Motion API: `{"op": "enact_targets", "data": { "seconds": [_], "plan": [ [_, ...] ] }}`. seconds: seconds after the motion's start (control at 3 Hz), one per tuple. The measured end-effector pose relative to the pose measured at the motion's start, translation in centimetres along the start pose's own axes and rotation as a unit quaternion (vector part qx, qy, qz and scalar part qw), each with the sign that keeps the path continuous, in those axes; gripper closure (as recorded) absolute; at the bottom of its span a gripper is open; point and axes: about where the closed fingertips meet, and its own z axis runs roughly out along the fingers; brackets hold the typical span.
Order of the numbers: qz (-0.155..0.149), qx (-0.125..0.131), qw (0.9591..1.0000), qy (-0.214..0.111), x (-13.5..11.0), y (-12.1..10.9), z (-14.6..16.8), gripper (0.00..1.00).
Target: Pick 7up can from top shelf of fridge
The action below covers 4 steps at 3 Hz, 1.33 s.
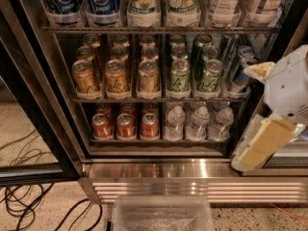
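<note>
Two 7up cans stand side by side on the top shelf of the fridge, at the top middle of the view, with their upper parts cut off. Blue Pepsi cans stand to their left and pale cans to their right. My gripper is at the right edge, in front of the fridge's right frame and well below and to the right of the 7up cans. It is open and empty, with one yellowish finger up and the other finger lower.
The middle rack holds gold cans and green cans. The bottom rack holds red cans and water bottles. The open glass door stands at the left. A clear plastic bin and black cables lie on the floor.
</note>
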Motion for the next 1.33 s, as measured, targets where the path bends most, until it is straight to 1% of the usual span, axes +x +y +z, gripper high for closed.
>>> {"op": "enact_targets", "data": {
  "seconds": [0.33, 0.67, 1.0, 1.33],
  "plan": [
    [0.036, 0.025, 0.9965, -0.072, -1.3, 0.4, 2.0, 0.0],
    [0.076, 0.049, 0.9873, -0.13, -2.6, -0.9, 4.2, 0.0],
    [0.1, 0.074, 0.9765, -0.175, -3.9, -2.3, 5.4, 0.0],
    [0.105, 0.109, 0.9645, -0.217, -5.4, -2.8, 5.5, 0.0]
  ]
}}
